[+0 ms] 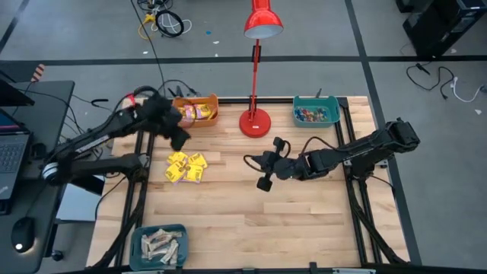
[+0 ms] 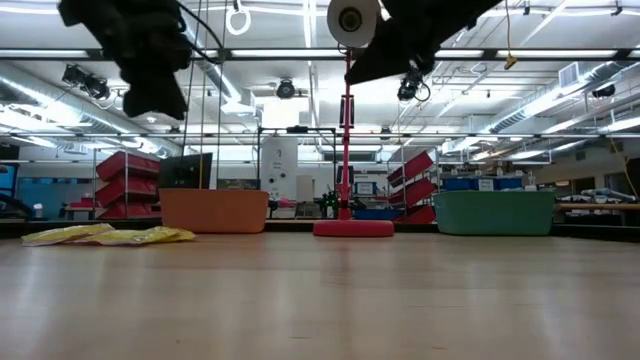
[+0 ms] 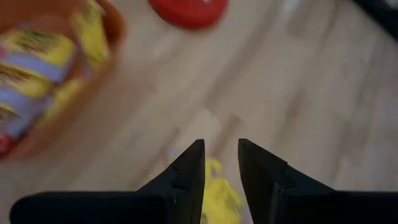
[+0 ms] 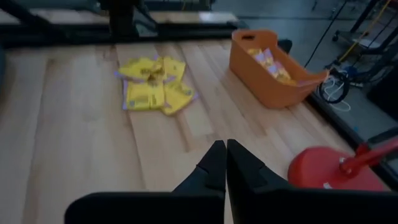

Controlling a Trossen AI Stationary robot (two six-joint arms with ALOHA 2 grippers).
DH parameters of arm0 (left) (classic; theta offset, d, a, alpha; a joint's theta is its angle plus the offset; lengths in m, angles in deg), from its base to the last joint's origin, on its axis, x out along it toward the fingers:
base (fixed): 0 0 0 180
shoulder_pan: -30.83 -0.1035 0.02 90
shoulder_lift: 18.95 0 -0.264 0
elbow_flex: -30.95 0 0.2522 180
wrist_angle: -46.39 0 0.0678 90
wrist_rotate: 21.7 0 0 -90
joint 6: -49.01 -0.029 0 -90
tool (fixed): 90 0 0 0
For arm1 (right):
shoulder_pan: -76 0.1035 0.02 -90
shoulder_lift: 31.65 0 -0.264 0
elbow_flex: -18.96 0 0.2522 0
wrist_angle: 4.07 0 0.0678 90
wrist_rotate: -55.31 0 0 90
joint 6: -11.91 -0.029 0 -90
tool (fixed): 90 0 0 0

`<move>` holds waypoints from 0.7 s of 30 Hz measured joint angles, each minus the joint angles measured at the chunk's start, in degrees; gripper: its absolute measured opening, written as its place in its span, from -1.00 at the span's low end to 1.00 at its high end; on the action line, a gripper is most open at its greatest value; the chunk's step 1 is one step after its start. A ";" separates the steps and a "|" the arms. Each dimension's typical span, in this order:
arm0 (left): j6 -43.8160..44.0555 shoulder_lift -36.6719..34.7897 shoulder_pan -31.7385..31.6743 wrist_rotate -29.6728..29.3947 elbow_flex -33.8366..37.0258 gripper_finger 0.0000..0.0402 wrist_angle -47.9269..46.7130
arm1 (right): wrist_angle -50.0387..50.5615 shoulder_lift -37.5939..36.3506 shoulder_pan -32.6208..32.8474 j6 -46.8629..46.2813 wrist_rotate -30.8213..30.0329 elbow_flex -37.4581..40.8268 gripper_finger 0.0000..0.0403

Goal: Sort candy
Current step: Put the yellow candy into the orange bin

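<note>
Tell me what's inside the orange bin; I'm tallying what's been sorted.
The orange bin holds yellow packets with purple and dark print, spread along most of its length. Its wall hides the lower layers, so the count is unclear.

No text, brand, number or sign can be read anywhere. Dark print is seen on the yellow candy packets (image 4: 152,84) lying ahead of the right gripper's jaws, but no letters can be made out.
</note>
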 joint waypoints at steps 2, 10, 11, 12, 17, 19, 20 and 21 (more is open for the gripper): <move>1.80 -1.75 4.13 -0.37 1.20 -0.51 -1.33 | -1.84 -0.01 -0.65 1.30 0.32 -0.02 -1.00; 10.22 -3.11 19.02 -4.14 4.68 -0.51 -5.20 | -5.21 -0.02 -2.77 3.93 4.29 -0.02 -1.00; 10.85 -3.07 20.66 -4.37 5.34 -0.51 -5.26 | -5.21 -0.02 -2.94 3.87 4.33 -0.02 -1.00; 11.83 -3.03 22.26 -4.60 6.09 -0.51 -5.36 | -5.25 -0.02 -3.02 3.86 4.43 -0.02 -1.00; 17.50 -2.99 28.89 -5.18 9.30 -0.51 -7.27 | -5.26 -0.02 -3.67 3.99 4.47 -0.02 -0.99; 21.53 -2.98 30.52 -7.56 10.31 -0.51 -8.40 | -5.25 -0.02 -3.99 4.08 4.49 -0.02 -0.99; 23.68 -2.98 31.08 -9.10 10.76 -0.51 -8.99 | -5.25 -0.02 -4.14 4.10 4.49 -0.02 -1.00; 25.74 -2.92 31.48 -10.84 11.14 -0.51 -9.60 | -5.25 -0.02 -4.28 4.14 4.49 -0.02 -1.00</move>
